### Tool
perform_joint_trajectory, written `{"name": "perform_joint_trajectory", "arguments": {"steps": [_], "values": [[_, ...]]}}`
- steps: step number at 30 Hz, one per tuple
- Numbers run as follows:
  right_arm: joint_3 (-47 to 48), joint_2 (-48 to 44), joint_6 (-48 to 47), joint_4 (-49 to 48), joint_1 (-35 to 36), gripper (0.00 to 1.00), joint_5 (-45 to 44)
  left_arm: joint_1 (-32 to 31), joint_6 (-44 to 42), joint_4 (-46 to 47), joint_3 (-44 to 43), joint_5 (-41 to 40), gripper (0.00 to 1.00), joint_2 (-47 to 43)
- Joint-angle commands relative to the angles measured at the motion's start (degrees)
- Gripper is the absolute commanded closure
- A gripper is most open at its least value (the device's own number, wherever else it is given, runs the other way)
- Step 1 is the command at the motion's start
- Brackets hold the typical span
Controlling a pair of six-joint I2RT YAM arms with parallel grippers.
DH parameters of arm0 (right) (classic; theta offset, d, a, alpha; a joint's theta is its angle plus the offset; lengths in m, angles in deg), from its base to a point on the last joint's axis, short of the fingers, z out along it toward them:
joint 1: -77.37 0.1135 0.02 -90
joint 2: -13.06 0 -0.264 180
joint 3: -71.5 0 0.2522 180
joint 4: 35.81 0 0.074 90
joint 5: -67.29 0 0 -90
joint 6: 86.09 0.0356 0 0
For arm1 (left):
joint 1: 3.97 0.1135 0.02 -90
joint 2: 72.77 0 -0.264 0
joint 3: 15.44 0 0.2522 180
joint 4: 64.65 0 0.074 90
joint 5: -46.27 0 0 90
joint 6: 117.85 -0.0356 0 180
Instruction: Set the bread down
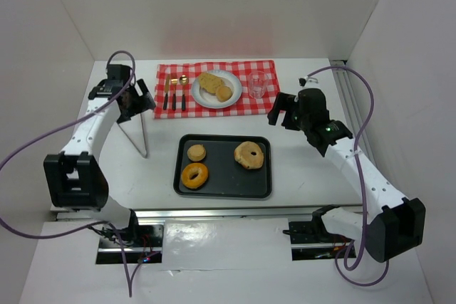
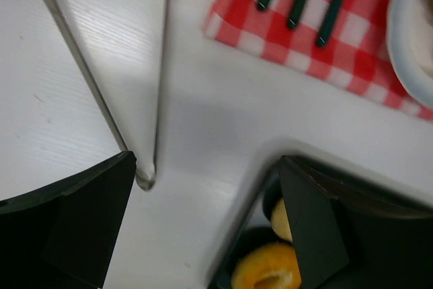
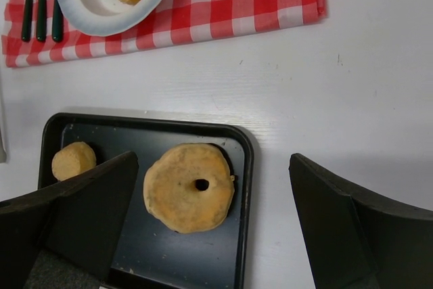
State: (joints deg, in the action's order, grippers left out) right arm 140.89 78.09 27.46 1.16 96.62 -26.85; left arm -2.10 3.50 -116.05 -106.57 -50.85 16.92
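Table [image 1: 313,169], white.
Cloth [image 1: 263,69], red check, at the far side.
Tray [image 1: 224,186], black, near centre, holding a bagel [image 1: 249,154] at right, a ring [image 1: 194,175] at front left and a roll [image 1: 196,152] behind the ring.
Left gripper [image 1: 137,105], beside the cloth's left edge, fingers spread, empty.
Right gripper [image 1: 283,114], off the cloth's right corner, fingers spread, empty.
Plate [image 1: 201,100], on the cloth, bearing two bread pieces [image 1: 210,82].
Glass [image 1: 256,85], right of the plate.
Cutlery [image 1: 174,94], left of the plate.

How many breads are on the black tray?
3: a small roll at far left, a glazed ring at near left, a bagel at right. None looks hidden.
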Motion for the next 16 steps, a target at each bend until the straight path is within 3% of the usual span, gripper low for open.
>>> {"name": "perform_joint_trajectory", "arguments": {"steps": [1,7,16], "values": [[-0.5,-1.4,-0.1,-0.9,0.4,0.00,-2.1,-4.0,-5.3,-3.8,3.9,5.2,0.00,-9.7],[-1.5,-1.7,0.4,0.9,0.4,0.00,-2.6,-4.5,-7.7,-2.1,9.7,8.9,0.01,-23.8],[-2.7,-2.2,0.4,0.4,0.4,0.00,-2.0,-4.5,-9.2,-0.2,11.7,12.4,0.03,-26.8]]}}
